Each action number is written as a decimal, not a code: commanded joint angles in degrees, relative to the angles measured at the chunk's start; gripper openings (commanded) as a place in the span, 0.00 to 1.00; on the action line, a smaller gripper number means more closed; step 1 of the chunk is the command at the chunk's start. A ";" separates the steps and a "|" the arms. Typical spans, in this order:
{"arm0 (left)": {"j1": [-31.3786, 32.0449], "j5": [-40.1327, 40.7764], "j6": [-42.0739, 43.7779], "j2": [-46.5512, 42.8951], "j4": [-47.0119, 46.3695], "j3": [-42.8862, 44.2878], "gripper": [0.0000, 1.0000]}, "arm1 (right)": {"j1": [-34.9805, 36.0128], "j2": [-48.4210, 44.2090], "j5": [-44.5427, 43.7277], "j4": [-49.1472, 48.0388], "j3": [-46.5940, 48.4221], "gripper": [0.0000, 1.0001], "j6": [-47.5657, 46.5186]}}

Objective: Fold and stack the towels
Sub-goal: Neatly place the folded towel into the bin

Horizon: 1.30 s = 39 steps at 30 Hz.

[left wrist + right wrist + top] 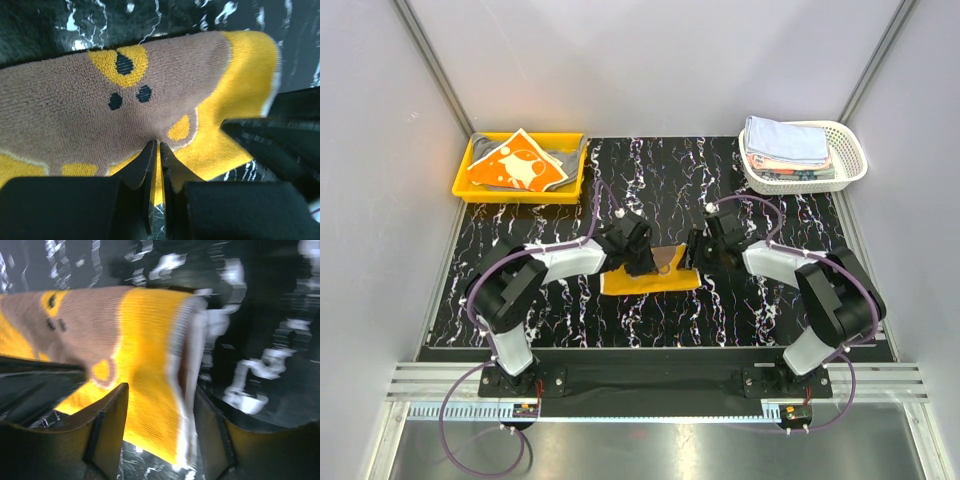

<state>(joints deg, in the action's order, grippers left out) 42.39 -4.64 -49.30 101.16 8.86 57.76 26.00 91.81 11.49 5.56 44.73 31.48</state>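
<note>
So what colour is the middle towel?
The towel is yellow with a brown, dark-spotted patch; left wrist view.

Ctr blocked by L claw + R claw at towel. Far corners taken: tray L, basket R.

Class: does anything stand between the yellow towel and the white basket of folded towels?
Nothing loose does. Only the right arm lies between the yellow towel and the basket, its end effector open around the towel's edge.
</note>
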 commanded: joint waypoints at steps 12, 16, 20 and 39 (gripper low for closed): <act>0.06 -1.52 2.09 -4.47 0.18 3.67 0.11 | 4.50 2.41 -13.31 9.89 9.30 0.00 -2.29; -1.25 -0.01 4.47 -12.19 9.14 10.17 0.13 | 4.32 3.63 -20.87 16.48 17.21 0.00 -7.65; -3.28 -1.59 5.96 -18.70 12.49 10.36 0.14 | 1.79 10.48 -29.31 21.14 29.25 0.00 -19.84; -8.46 -2.39 20.11 -34.45 26.82 5.00 0.19 | -19.05 44.77 -32.93 27.23 90.34 0.00 -48.26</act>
<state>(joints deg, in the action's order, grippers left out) 34.72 -6.07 -33.17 69.36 34.83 62.39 7.01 135.44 -19.14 33.32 129.84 -9.87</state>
